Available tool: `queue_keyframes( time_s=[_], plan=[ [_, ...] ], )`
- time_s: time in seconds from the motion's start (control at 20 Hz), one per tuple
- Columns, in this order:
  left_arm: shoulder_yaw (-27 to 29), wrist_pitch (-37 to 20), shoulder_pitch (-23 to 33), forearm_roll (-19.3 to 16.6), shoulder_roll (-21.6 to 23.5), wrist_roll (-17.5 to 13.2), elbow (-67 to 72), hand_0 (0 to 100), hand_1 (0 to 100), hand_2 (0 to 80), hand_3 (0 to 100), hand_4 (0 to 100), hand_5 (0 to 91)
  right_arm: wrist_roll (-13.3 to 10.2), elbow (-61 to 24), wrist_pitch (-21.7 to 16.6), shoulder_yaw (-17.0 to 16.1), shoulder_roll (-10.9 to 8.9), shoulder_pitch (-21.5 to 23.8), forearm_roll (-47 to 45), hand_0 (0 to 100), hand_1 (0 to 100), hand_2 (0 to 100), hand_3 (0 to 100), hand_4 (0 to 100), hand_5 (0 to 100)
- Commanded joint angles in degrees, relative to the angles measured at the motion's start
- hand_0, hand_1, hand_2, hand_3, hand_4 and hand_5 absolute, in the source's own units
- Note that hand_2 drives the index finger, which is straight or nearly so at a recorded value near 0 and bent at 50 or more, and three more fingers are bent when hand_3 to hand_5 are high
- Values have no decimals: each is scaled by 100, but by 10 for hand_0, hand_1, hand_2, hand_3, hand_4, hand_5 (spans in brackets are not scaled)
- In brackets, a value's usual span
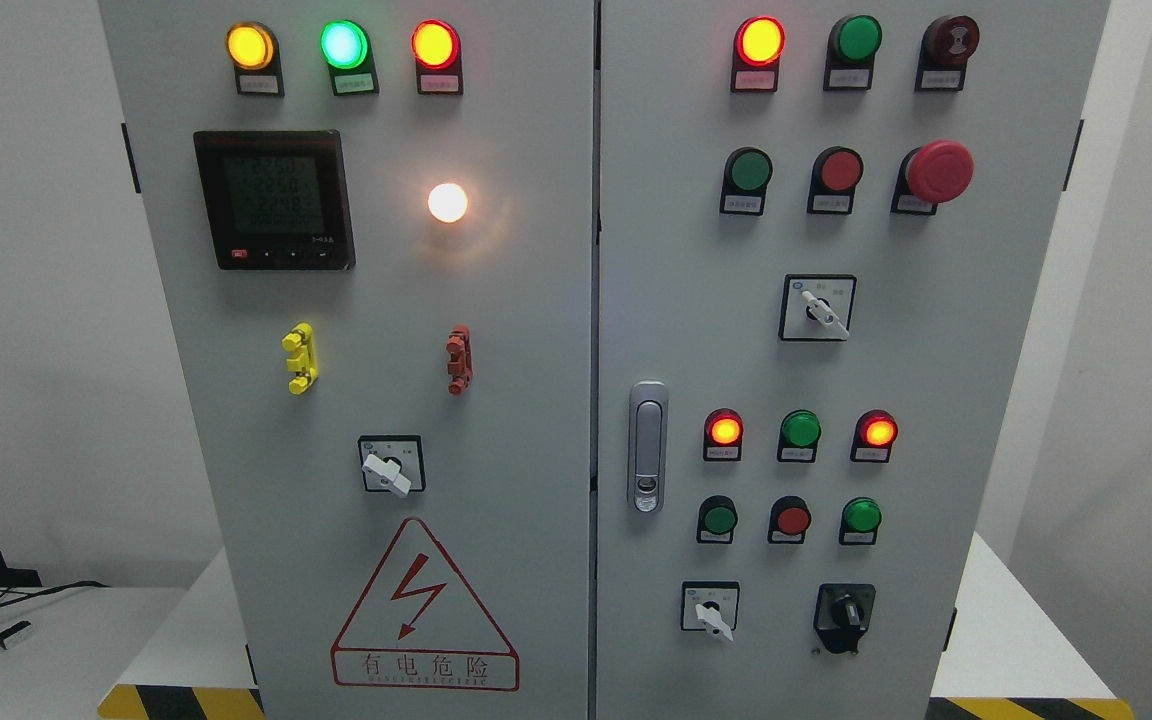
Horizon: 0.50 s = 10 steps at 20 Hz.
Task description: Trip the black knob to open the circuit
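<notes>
A grey two-door electrical cabinet (536,300) fills most of the head view, standing on a white counter (1016,640) whose front edge carries yellow-and-black hazard stripes at both lower corners. The left door bears a dark digital meter (274,200) near its upper left, a red-outlined lightning warning triangle (424,605) at its bottom edge, and a glowing white lamp (447,202) beside the meter. Along that door's top edge sit lit amber, green and red indicator lamps; below the meter are a yellow clip (300,358) and a red clip (458,359), with a white selector switch (390,465) under them. The right door has a silver latch handle (647,446) by its left edge and a red mushroom stop button (938,172) toward its upper right, plus rows of red and green buttons and two more white selectors. The black knob (844,612) sits in the right door's lower right corner, just right of a white selector switch (710,608), its pointer upright. Neither robot hand appears, so the state of their fingers cannot be told
</notes>
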Motion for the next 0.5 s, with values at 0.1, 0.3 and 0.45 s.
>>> queue_keyframes(
  time_s=[0.1, 0.3, 0.45],
  plan=[
    [0, 3, 0, -176, 1, -3, 0, 120, 389, 0, 0, 0, 0, 303, -3784, -100, -95, -402, 1726, -167, 17, 208, 51, 151, 62, 50],
    [0, 3, 0, -176, -8, -3, 0, 120, 389, 0, 0, 0, 0, 971, -5217, -1251, -691, -552, 2659, -281, 25, 217, 82, 206, 119, 95],
    [0, 3, 0, -176, 0, -3, 0, 120, 389, 0, 0, 0, 0, 1235, -6466, -1462, -1000, -648, 3021, -684, 33, 231, 119, 295, 203, 159]
  ],
)
